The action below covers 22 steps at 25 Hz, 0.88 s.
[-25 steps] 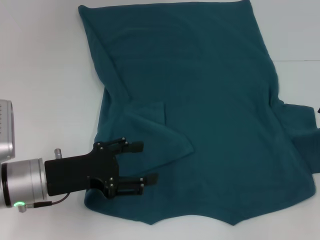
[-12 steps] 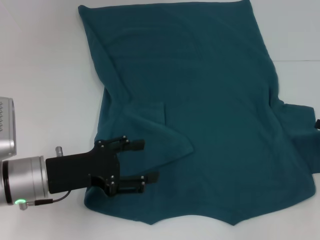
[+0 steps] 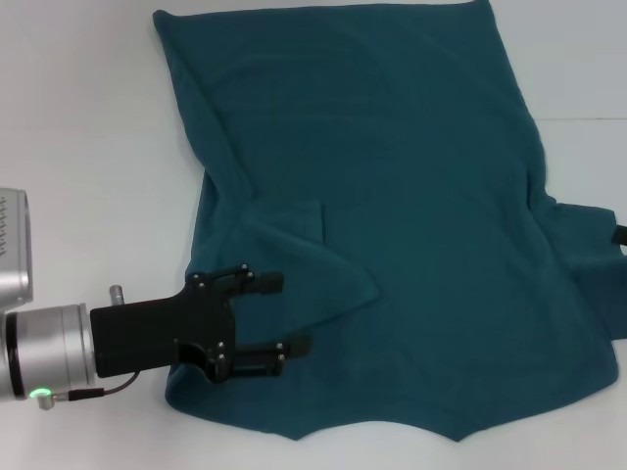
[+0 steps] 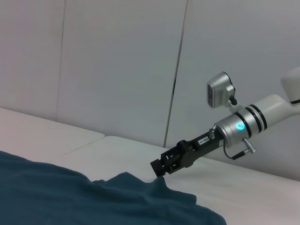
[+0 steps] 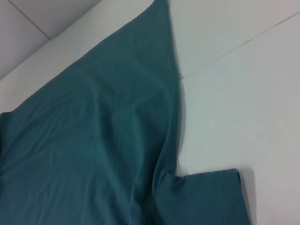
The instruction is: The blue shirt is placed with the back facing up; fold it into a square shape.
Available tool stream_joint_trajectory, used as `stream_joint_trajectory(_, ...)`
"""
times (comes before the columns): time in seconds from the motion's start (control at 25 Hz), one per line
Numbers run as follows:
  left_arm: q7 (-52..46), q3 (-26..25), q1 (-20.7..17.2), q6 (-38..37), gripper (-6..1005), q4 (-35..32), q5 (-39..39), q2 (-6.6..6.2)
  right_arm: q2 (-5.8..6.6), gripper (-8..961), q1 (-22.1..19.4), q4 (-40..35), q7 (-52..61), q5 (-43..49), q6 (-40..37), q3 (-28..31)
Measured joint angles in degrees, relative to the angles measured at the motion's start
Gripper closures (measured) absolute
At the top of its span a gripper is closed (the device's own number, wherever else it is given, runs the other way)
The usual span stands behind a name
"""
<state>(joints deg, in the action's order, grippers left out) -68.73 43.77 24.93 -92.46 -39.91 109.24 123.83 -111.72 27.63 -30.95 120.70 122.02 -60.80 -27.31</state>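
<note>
One blue shirt spread flat (left sleeve folded in), left gripper over it

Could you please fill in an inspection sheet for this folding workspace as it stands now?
Surface: white table, seam line at the right.
Job's things: blue shirt spread flat, left sleeve folded inward, right sleeve lying out.
Clutter: nothing seen.
Grippers: left gripper open over the shirt's near-left part; right gripper at the shirt's right edge.
Cables: thin lead on the left wrist.
Surroundings: pale panelled wall.
</note>
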Motion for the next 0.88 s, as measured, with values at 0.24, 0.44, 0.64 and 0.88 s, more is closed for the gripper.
stream_joint_trajectory(0.24, -0.01, 0.00, 0.02, 0.00, 153, 0.00, 0.00, 0.00, 1.18, 376, -0.13, 0.07, 2.31, 1.40, -2.65, -0.03)
stream_joint_trajectory(0.44, -0.01, 0.00, 0.12, -0.01, 153, 0.00, 0.00, 0.00, 1.26, 395, -0.09, 0.31, 3.23, 3.45, -3.08, -0.03)
stream_joint_trajectory(0.64, -0.01, 0.00, 0.22, 0.00, 153, 0.00, 0.00, 0.00, 0.89, 414, 0.13, 0.42, 3.14, 3.55, -2.75, -0.03)
stream_joint_trajectory(0.88, 0.03, 0.01, 0.35, 0.00, 153, 0.00, 0.05, 0.00, 0.46, 437, 0.66, 0.45, 2.73, 3.41, -2.32, 0.30)
